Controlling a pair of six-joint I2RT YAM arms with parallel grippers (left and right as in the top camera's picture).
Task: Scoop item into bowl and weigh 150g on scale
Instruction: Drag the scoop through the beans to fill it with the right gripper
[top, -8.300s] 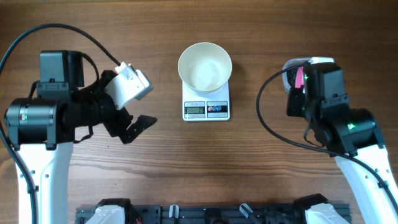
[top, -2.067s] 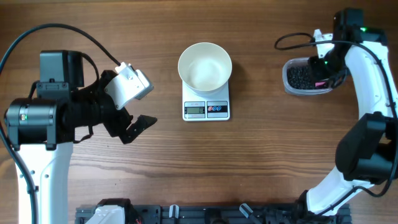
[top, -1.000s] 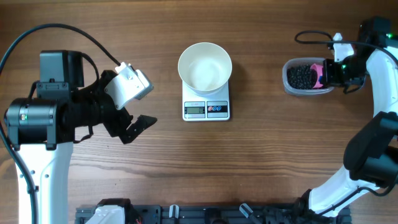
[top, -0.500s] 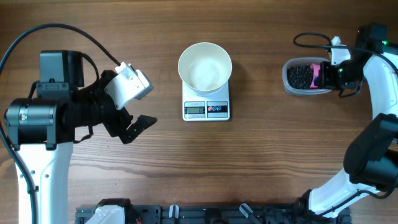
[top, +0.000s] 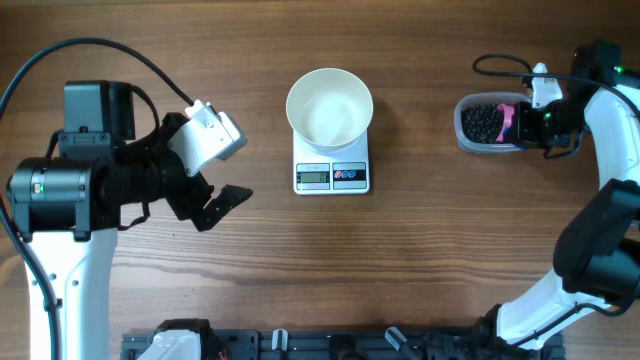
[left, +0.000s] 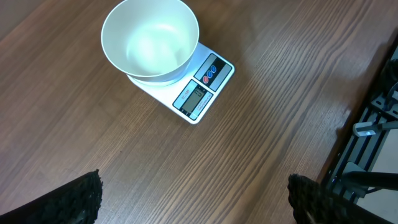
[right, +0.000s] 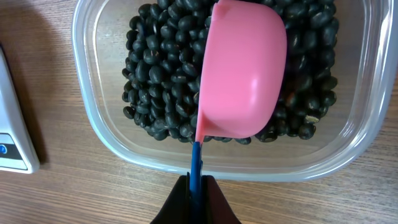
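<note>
r. gripper (right: 196, 198): clamped tight on blue handle of pink scoop (right: 244, 74); cup tipped on its side, back to cam, over the item (right: 158, 81). item: tiny glossy black beads heaped in clear tub (right: 99, 140), by right edge of table (top: 450, 260), far end. l. gripper (left: 196, 199): jaws spread wide, holds nothing. bowl (top: 329, 105): white, empty, sits on scale (top: 332, 176), mid-table toward far edge.

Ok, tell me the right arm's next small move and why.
Probably push the pink scoop into the black beads and roll it upright to load it. The right claw is shut on its blue handle, the cup shows only its rounded back over the clear tub, and the white bowl on the scale is empty.
</note>
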